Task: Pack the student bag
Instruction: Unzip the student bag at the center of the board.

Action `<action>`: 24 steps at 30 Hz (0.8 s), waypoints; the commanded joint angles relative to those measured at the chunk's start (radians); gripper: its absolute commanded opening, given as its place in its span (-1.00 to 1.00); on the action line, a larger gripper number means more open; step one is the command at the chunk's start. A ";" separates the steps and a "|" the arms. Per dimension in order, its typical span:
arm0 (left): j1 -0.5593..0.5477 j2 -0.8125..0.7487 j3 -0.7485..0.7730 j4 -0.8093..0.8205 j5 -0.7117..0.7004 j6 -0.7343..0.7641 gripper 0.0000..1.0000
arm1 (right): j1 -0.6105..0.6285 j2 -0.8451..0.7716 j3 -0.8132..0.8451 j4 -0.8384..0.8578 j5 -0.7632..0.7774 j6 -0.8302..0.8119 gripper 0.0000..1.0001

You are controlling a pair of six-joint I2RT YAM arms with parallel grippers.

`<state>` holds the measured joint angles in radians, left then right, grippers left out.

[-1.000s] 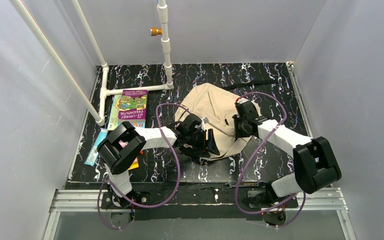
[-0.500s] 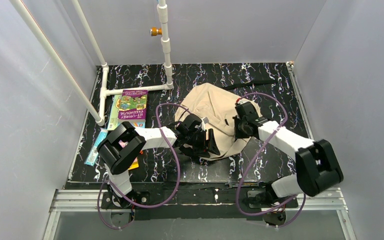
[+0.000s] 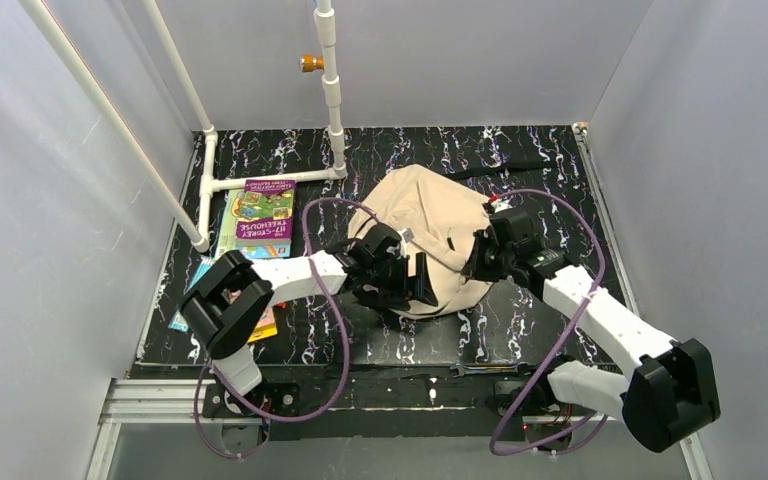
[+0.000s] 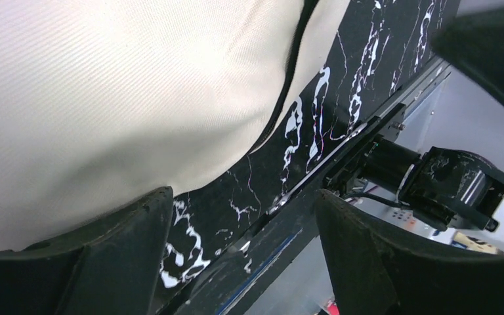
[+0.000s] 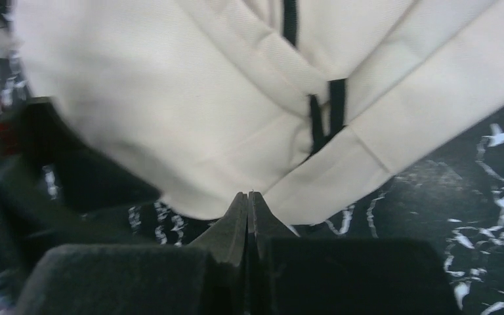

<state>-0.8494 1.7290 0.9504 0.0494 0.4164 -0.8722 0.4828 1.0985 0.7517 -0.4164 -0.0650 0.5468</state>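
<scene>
Beige student bag (image 3: 430,215) with black zip lines, black tabletop (image 3: 560,180) veined white, purple-and-green book (image 3: 263,212), purple cables (image 3: 345,335), white pipes (image 3: 332,90), grey walls (image 3: 460,60).

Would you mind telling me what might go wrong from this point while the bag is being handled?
The right gripper appears shut on only the thin hem of the student bag; a pull may slip it free.
The left gripper is open with only table between its fingers; closing now would likely miss the fabric.
The left elbow sits over the books and might sweep them.
</scene>
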 commanded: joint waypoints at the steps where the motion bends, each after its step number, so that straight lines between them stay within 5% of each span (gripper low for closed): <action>1: -0.001 -0.146 0.028 -0.167 -0.102 0.084 0.60 | -0.001 0.083 0.073 -0.064 0.210 -0.201 -0.75; 8: 0.002 -0.335 0.041 -0.343 -0.197 0.164 0.96 | 0.012 0.226 0.144 -0.034 0.199 -0.279 -0.45; 12: 0.026 -0.438 -0.003 -0.423 -0.280 0.190 0.97 | 0.026 0.252 0.119 0.016 0.215 -0.290 -0.28; 24: 0.236 -0.447 -0.161 -0.269 -0.112 0.081 0.95 | 0.052 0.389 0.126 0.114 0.270 -0.311 -0.32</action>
<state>-0.6258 1.2556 0.8024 -0.2832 0.2436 -0.7631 0.5213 1.4673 0.8471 -0.3622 0.1661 0.2600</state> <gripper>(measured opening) 0.980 0.351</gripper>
